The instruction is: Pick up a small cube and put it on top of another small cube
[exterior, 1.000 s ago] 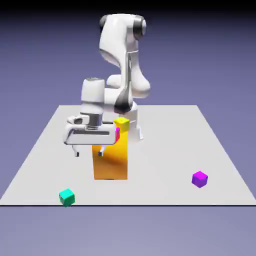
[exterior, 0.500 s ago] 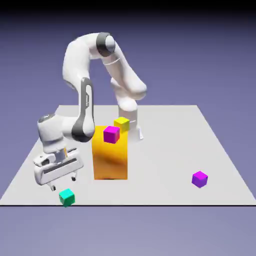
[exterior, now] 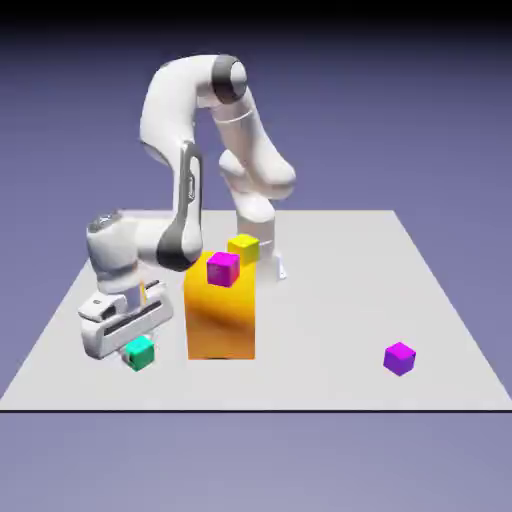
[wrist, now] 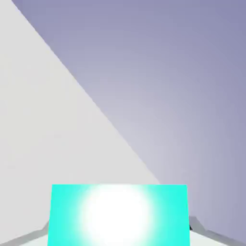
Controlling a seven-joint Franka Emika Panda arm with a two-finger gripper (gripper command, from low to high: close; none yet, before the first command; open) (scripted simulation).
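**Inspector:** What has changed since a second ago?

**Assistant:** The teal-green cube (exterior: 139, 352) has left its spot near the table's (exterior: 330, 300) front edge. The gripper (exterior: 135, 352) has clenched on it and carries it just beside the big orange block (exterior: 220, 320).

**Inspector:** Hand view?

**Assistant:** The cube fills the bottom edge, between the jaws.

**Inspector:** Surroundings?

**Assistant:** A magenta cube (exterior: 222, 268) on the orange block, a yellow cube (exterior: 244, 247) behind, a purple cube (exterior: 399, 358) well apart.

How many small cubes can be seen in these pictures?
4. The teal cube is in the gripper; the magenta cube is on the orange block; the yellow cube sits behind it; the purple cube lies at the exterior view's right.
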